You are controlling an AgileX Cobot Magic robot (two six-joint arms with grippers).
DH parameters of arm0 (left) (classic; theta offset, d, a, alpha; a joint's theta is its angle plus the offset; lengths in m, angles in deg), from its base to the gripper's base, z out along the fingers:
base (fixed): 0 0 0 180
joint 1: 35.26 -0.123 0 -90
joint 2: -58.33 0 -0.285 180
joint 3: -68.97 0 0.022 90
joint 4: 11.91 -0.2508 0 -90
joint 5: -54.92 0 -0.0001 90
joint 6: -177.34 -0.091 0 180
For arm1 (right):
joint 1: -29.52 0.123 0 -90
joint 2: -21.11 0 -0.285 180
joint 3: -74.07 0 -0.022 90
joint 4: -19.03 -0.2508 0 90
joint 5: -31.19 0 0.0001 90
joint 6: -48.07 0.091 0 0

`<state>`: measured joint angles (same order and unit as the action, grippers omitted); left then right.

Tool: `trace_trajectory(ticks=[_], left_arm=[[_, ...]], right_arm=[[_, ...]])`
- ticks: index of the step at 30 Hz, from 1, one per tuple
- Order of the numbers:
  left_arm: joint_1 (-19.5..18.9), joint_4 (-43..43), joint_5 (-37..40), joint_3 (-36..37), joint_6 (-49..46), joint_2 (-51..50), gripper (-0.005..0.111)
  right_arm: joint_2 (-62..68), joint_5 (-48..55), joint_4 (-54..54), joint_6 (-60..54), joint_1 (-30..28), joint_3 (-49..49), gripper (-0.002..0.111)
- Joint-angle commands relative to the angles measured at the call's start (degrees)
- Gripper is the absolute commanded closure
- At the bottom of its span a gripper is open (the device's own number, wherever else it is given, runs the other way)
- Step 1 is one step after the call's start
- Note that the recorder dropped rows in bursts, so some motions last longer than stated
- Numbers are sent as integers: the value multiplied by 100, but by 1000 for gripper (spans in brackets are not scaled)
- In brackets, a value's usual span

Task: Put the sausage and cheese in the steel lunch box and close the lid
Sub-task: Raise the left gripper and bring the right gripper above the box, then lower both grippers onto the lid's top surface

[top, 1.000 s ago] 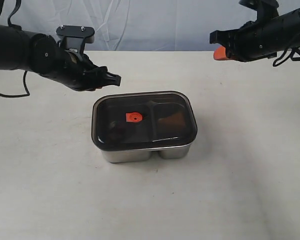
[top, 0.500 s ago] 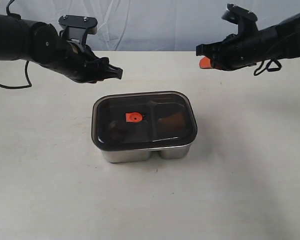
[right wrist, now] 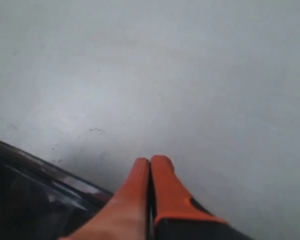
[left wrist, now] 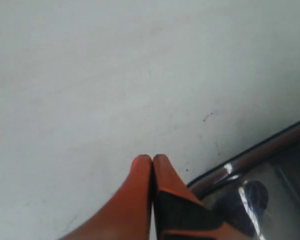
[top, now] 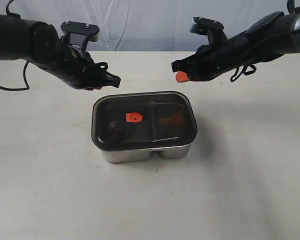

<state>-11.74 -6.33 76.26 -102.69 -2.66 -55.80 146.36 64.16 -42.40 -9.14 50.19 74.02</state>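
The steel lunch box (top: pixel 140 153) stands mid-table with the dark translucent lid (top: pixel 160 131) lying on top, its orange valve tab (top: pixel 133 117) near the centre. Dim shapes show through the lid; the sausage and the cheese cannot be made out. My left gripper (top: pixel 116 79) hovers just behind the box's far left corner, shut and empty; the box rim (left wrist: pixel 250 159) shows beside its fingertips (left wrist: pixel 142 161). My right gripper (top: pixel 179 76) hangs behind the far right corner, also shut with nothing held, its orange fingertips (right wrist: pixel 160 161) close to the lid edge (right wrist: pixel 35 162).
A white tabletop (top: pixel 250 175) surrounds the box, and a pale cloth backdrop (top: pixel 140 20) hangs behind. A black cable (top: pixel 10 89) trails from the left arm over the table's left side.
The right gripper has come down and leftward from the upper right toward the box's far right corner. The left gripper rose, then dipped back near the far left corner. The lunch box stayed put.
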Motion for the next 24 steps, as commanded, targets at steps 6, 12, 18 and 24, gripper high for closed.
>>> trace_trajectory(ticks=[6, 12, 18, 24], left_arm=[[4, 375, 217, -22, -814, 617, 107], [4, 363, 13, -22, -814, 357, 107], [4, 414, -409, -22, -802, 128, 107], [4, 423, -322, -22, -802, -9, 107]], right_arm=[[-485, 126, 1355, 1112, 7, 259, 109], [-299, -264, 1365, 1072, 272, 311, 109], [-76, -1041, 1495, 1008, 675, 311, 109], [168, -1163, 1504, 1008, 781, 383, 109]])
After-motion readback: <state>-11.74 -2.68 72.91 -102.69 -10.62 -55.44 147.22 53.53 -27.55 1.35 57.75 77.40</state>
